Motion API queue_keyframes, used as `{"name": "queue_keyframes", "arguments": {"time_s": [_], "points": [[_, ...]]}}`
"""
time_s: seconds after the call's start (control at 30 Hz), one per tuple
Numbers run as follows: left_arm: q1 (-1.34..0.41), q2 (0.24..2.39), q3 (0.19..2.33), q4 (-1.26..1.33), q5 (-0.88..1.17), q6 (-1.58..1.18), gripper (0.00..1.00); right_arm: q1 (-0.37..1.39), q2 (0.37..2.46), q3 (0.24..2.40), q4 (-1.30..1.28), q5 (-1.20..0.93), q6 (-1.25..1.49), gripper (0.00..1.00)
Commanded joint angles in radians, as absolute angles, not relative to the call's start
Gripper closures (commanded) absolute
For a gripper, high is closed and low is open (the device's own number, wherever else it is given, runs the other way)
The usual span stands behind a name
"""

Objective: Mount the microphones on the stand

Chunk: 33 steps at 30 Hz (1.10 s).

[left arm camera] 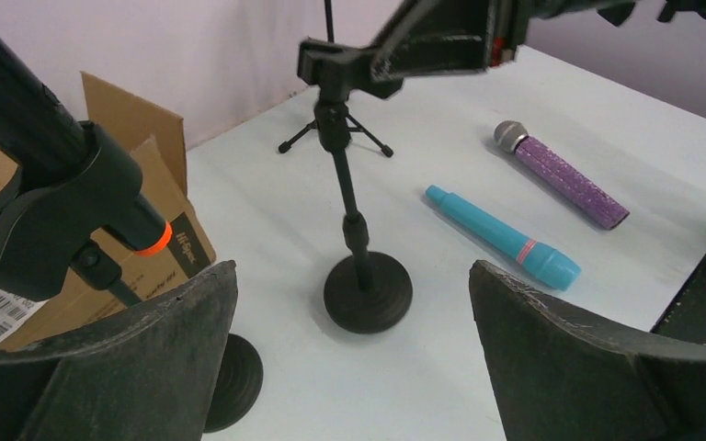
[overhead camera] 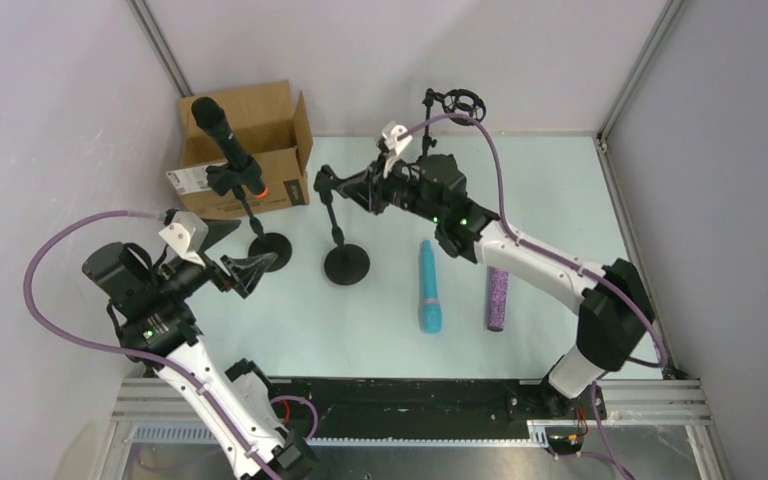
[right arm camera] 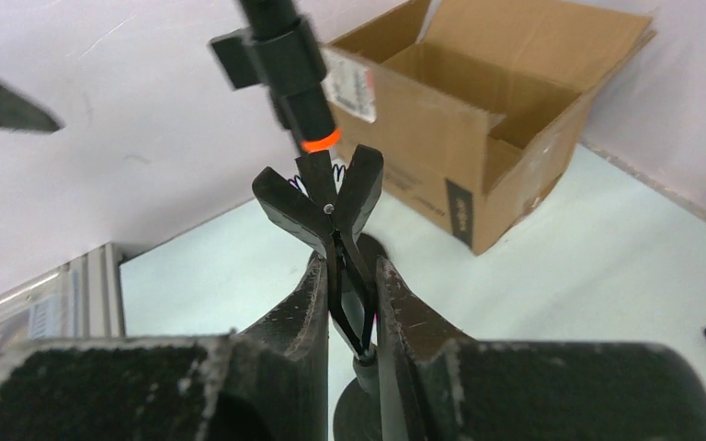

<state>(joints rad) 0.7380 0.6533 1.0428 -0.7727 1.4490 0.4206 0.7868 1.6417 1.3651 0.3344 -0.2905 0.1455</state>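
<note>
The all-black microphone (overhead camera: 222, 132) with an orange-red end sits clipped in the left stand (overhead camera: 270, 250); it also shows in the left wrist view (left arm camera: 18, 129) and the right wrist view (right arm camera: 285, 55). The turquoise microphone (overhead camera: 428, 287) (left arm camera: 501, 236) and the glittery purple microphone (overhead camera: 498, 297) (left arm camera: 565, 177) lie on the table. My right gripper (overhead camera: 360, 190) (right arm camera: 349, 276) is shut on the handles of the middle stand's clip (right arm camera: 322, 197), whose front arms are spread in a V. My left gripper (overhead camera: 245, 270) (left arm camera: 352, 268) is open and empty, beside the left stand's base.
The middle stand's round base (overhead camera: 346, 263) (left arm camera: 366, 289) stands left of the turquoise microphone. An open cardboard box (overhead camera: 250, 120) (right arm camera: 515, 101) sits at the back left. A small tripod stand (overhead camera: 452, 102) (left arm camera: 379, 145) is at the back wall.
</note>
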Motion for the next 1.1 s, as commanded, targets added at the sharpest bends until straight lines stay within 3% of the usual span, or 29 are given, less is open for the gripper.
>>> {"name": "queue_keyframes", "arguments": {"time_s": [0.0, 0.13, 0.23, 0.4, 0.9, 0.93, 1.03, 1.07], "points": [[0.741, 0.675, 1.041, -0.769, 1.524, 0.429, 0.0, 0.852, 1.5, 1.273, 0.445, -0.223, 0.089, 1.0], [0.69, 0.695, 1.068, -0.77, 1.473, 0.414, 0.0, 0.883, 1.425, 1.196, 0.424, -0.194, 0.064, 1.0], [0.565, 0.687, 1.074, -0.77, 1.311, 0.402, 0.0, 0.903, 1.356, 1.14, 0.428, -0.17, 0.044, 1.0], [0.42, 0.648, 1.034, -0.77, 1.263, 0.393, 0.0, 0.915, 1.274, 1.058, 0.398, -0.17, 0.032, 1.0], [0.336, 0.622, 1.009, -0.769, 1.27, 0.415, 0.0, 0.903, 1.184, 0.944, 0.376, -0.171, 0.086, 1.0], [0.332, 0.615, 1.0, -0.769, 1.265, 0.418, 0.0, 0.901, 1.178, 0.934, 0.38, -0.163, 0.099, 0.96], [0.321, 0.609, 0.984, -0.769, 1.254, 0.422, 0.0, 0.889, 1.167, 0.918, 0.389, -0.154, 0.141, 0.62], [0.319, 0.609, 0.979, -0.769, 1.253, 0.425, 0.0, 0.887, 1.166, 0.916, 0.382, -0.146, 0.148, 0.55]]}}
